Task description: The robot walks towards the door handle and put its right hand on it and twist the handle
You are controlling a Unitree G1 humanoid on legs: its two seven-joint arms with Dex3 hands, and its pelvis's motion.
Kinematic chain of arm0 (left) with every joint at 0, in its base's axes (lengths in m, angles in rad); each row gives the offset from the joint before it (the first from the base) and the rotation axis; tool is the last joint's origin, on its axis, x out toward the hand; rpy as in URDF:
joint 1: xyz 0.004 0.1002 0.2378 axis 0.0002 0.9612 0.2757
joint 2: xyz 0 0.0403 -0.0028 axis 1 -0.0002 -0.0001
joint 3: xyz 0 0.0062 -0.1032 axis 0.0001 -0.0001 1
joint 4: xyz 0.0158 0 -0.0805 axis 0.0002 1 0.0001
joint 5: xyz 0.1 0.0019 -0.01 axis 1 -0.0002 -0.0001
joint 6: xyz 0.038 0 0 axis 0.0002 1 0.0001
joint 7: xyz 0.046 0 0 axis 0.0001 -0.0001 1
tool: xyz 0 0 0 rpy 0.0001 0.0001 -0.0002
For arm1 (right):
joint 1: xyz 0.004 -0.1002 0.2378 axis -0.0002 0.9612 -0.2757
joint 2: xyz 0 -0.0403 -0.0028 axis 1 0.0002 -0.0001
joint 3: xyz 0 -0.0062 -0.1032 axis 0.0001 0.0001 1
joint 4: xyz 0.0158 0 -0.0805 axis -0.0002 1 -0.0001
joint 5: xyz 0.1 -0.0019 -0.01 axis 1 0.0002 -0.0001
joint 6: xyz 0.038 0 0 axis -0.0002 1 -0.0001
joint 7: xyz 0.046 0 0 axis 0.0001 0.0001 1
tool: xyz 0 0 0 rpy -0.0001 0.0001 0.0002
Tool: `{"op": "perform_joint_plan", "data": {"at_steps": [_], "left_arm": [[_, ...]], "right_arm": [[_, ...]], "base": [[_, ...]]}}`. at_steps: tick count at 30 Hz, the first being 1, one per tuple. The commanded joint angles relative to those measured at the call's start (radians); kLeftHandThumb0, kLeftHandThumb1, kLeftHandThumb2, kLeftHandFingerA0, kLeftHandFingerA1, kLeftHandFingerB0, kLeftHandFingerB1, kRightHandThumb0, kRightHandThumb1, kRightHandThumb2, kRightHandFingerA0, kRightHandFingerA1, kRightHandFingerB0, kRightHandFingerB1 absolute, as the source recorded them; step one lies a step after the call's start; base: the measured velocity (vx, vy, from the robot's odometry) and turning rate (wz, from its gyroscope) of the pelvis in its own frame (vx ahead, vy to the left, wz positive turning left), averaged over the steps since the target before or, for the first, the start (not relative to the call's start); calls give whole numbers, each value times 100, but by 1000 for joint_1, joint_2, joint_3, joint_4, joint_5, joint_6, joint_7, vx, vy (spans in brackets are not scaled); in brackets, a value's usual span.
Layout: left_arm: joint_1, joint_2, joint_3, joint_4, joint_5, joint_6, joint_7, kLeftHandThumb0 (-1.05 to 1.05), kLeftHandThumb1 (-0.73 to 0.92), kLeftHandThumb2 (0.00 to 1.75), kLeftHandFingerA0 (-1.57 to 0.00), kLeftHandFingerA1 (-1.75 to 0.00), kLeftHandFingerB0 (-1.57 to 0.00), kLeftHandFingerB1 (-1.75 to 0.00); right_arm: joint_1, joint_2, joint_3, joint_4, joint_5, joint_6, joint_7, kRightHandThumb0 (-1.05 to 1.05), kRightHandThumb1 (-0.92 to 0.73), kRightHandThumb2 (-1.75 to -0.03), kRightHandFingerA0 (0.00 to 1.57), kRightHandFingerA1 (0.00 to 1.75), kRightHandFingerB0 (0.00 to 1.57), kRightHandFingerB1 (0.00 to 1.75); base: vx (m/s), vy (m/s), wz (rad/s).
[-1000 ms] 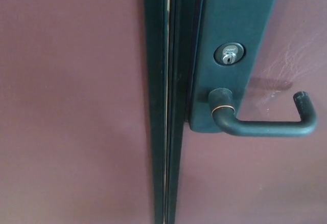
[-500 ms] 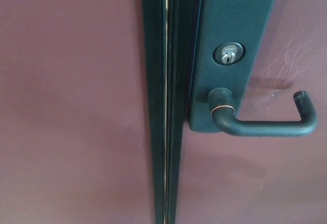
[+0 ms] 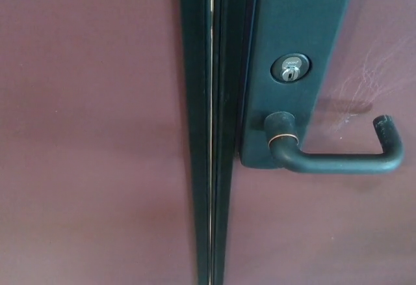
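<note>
A black lever door handle (image 3: 338, 161) juts from a dark backplate (image 3: 292, 31) on the maroon door, right of centre in the head view. The lever lies level, running right from its round collar (image 3: 281, 129) and ending in a hooked tip (image 3: 385, 127). Above the collar sits a silver keyhole cylinder (image 3: 290, 68). Neither of my hands nor any part of my arms shows in this view. Nothing touches the handle.
A dark vertical frame strip (image 3: 211, 129) with a thin bright gap splits two maroon panels, left panel (image 3: 91, 135) and right panel (image 3: 325, 233). The door fills the whole picture at close range.
The picture has shifted very slightly, a small camera move. The handle stays level and untouched.
</note>
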Motion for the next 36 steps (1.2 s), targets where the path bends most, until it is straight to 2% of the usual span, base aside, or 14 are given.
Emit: {"op": "perform_joint_plan", "data": {"at_steps": [1,5,6,7,12,13,16,18,20,23,30,32,33,36], "left_arm": [[5,29,8,4,-1,2,-12,-30,51,55,-58,-52,-56,-43],[10,25,9,7,-1,5,-6,-30,51,55,-59,-52,-56,-44],[12,22,11,9,-3,10,-7,-30,51,55,-60,-52,-56,-44],[14,22,12,10,-6,14,-12,-30,51,55,-60,-52,-57,-44],[18,22,12,10,-4,12,-11,-30,51,55,-60,-52,-57,-44],[26,27,3,15,7,15,-11,-31,52,56,-62,-54,-57,-44],[27,27,2,15,8,15,-10,-31,52,56,-62,-54,-57,-44],[26,33,-9,20,22,13,-3,-33,52,56,-62,-54,-57,-44],[31,33,-13,20,25,8,0,-33,52,56,-62,-54,-57,-44],[33,34,-15,19,25,10,0,-33,52,56,-62,-54,-56,-44],[38,32,-11,20,16,6,-6,-32,52,56,-62,-54,-56,-44],[35,36,-7,16,10,1,-15,-32,52,56,-62,-54,-56,-44],[34,36,-9,16,12,2,-13,-32,52,56,-62,-54,-56,-44],[33,37,-13,16,15,4,-11,-32,52,56,-62,-54,-56,-44]], "right_arm": [[119,-110,-118,-481,412,108,153,-51,-56,-57,44,92,28,72],[137,-155,-142,-568,450,131,174,-58,-56,-57,44,98,27,73],[138,-196,-156,-621,469,143,186,-67,-45,-81,49,88,28,69],[120,-247,-164,-660,484,168,195,-67,-44,-83,52,88,26,68],[112,-285,-172,-683,511,204,198,-67,-44,-83,52,88,26,68],[13,-409,-144,-691,504,273,220,-75,-53,-57,53,91,28,69],[5,-433,-146,-697,515,292,218,-75,-53,-57,53,91,28,69],[-119,-558,-115,-705,507,359,205,-86,-52,-57,61,78,38,55],[-161,-590,-96,-702,504,383,197,-89,-52,-56,59,86,35,64],[-250,-642,-31,-689,480,411,202,-95,-43,-64,62,83,37,62],[-378,-727,80,-649,430,461,256,-95,-48,-56,67,77,43,58],[-468,-805,150,-651,443,560,264,-91,-47,-56,70,70,48,53],[-474,-814,156,-653,434,567,266,-86,-34,-80,67,68,45,52],[-489,-827,166,-656,420,586,270,-86,-34,-80,67,68,45,52]], "base": [[0,0,0],[0,0,0],[0,0,0],[0,0,0],[0,0,0],[0,0,0],[0,0,0],[0,0,0],[0,0,0],[0,0,0],[0,0,0],[0,0,0],[0,0,0],[0,0,0]]}}
